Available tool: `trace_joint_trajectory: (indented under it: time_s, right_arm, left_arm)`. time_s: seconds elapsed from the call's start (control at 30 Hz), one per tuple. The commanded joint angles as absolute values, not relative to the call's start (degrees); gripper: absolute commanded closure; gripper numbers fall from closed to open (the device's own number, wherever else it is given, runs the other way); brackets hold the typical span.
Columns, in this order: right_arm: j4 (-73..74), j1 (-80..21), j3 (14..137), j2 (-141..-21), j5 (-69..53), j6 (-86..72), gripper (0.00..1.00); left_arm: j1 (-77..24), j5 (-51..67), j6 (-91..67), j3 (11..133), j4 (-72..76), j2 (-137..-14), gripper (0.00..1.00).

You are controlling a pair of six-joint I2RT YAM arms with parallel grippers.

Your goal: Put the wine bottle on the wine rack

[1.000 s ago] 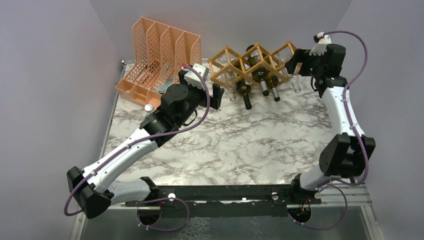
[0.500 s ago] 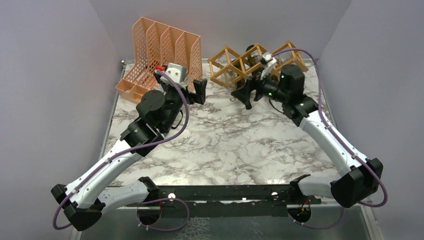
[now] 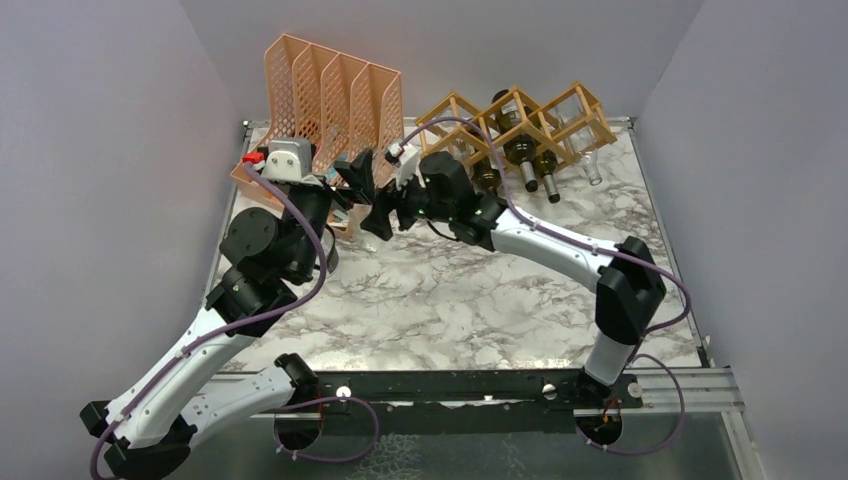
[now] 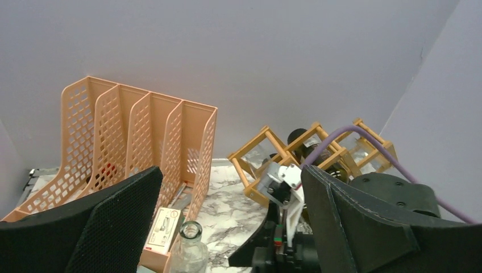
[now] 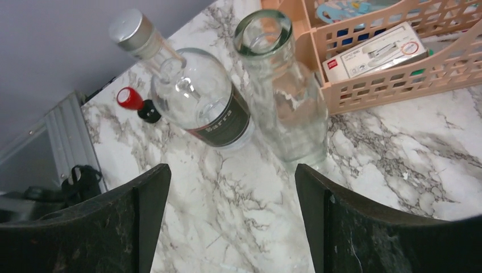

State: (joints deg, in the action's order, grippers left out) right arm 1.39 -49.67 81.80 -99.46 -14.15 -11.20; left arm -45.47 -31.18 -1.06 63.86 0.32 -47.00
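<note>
The right gripper (image 5: 232,170) is holding its jaws wide apart with nothing between them. In the last second it has swung from the wine rack (image 3: 520,125) at the counter's back right across to the back left. It is now looking down on two glass bottles standing there: a capped clear bottle (image 5: 199,102) with a dark label, and an uncapped clear bottle (image 5: 284,96) just beside the front of the peach file organizer (image 3: 325,100). A fresh pick seems to be starting, but I cannot tell which bottle it is going for.

The left gripper (image 4: 230,176), also released and empty, has drawn back towards the same corner and is crowding the approach. Dark bottles (image 3: 527,165) are already filling some rack cells. A red-topped stopper (image 5: 132,99) is lying on the marble counter (image 3: 480,290) near the capped bottle.
</note>
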Motion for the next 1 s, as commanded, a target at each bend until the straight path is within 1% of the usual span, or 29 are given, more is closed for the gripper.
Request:
trace_joint_trajectory:
  time_s: [0.0,0.23,0.33,0.4,0.57,0.67,0.8,0.87,0.97]
  right_arm:
    - [-4.0,-50.4,88.2,-103.4,-8.3,-12.7,0.18]
    - [-5.3,-51.0,95.8,-110.7,-7.5,-9.0,0.21]
    - [-4.1,-51.0,99.2,-113.6,-7.6,-7.3,0.25]
    - [-3.7,-51.1,100.9,-115.2,-8.0,-6.0,0.29]
    - [-5.4,-51.2,101.1,-116.8,-8.5,-3.0,0.45]
    - [-5.8,-51.2,100.8,-117.1,-8.4,-1.5,0.57]
    - [-6.7,-51.1,98.8,-115.9,-7.0,-0.4,0.79]
    - [-8.0,-51.2,96.6,-114.4,-6.7,0.1,0.87]
    - [-10.2,-51.2,92.0,-111.1,-5.5,0.8,0.94]
  left_arm:
    - [-45.4,-34.3,0.1,62.7,2.3,-45.6,0.01]
    - [-45.4,-34.8,0.5,62.0,2.5,-45.4,0.01]
    - [-45.3,-35.0,0.6,62.0,2.5,-45.4,0.01]
    - [-45.3,-35.1,0.8,61.9,2.5,-45.4,0.01]
    - [-45.4,-35.2,0.8,61.9,2.5,-45.4,0.01]
    - [-45.4,-35.2,0.8,61.7,2.5,-45.6,0.01]
    - [-45.4,-35.1,0.8,61.8,2.5,-45.9,0.01]
    - [-45.3,-35.1,0.8,61.8,2.4,-46.1,0.01]
    - [-45.4,-34.9,0.7,61.8,2.5,-46.3,0.01]
